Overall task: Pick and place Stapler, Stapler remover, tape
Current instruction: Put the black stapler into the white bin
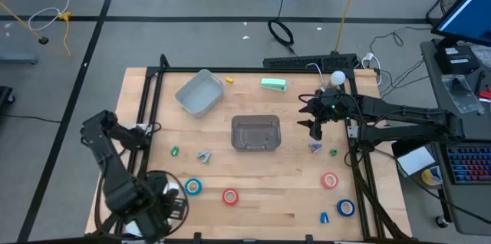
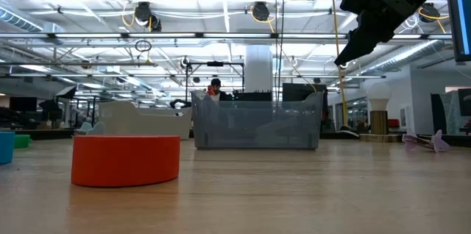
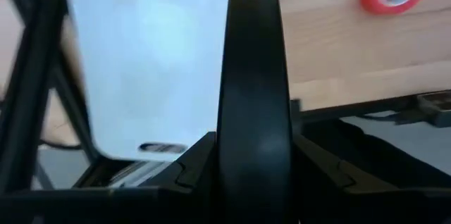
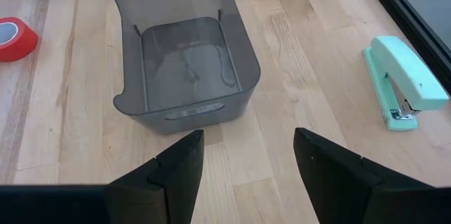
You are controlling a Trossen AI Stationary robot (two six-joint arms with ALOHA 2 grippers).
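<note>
High view shows me nothing sorted yet: the dark bin (image 1: 256,133) in the middle of the surface (image 1: 253,198) is bare inside, and my right wrist view confirms it, while the pale bin (image 1: 199,92) lying askew toward the far edge looks empty too, though its inside is hard to read. My right claw (image 1: 315,125) hangs above the surface between the dark bin and the right edge, fingers parted and holding nothing. The mint stapler (image 1: 273,84) lies near the far edge, apart from both bins. Tape is scattered along the near side: a blue roll (image 1: 193,186) and a red roll (image 1: 230,196) toward the near-left, another red roll (image 1: 330,180) and another blue roll (image 1: 345,208) toward the near-right corner. The staple remover I take to be the small purple piece (image 1: 315,147) just beside the right edge, though a grey one (image 1: 203,155) left of the dark bin could be another. My left claw (image 1: 157,202) waits folded at the near-left corner; its fingers are closed, though I cannot tell whether on anything. So everything remains to be done. Little stands in my way: small green (image 1: 175,151), yellow (image 1: 229,80) and blue (image 1: 324,217) bits lie apart from the items, and the frame rails run along the edges.
</note>
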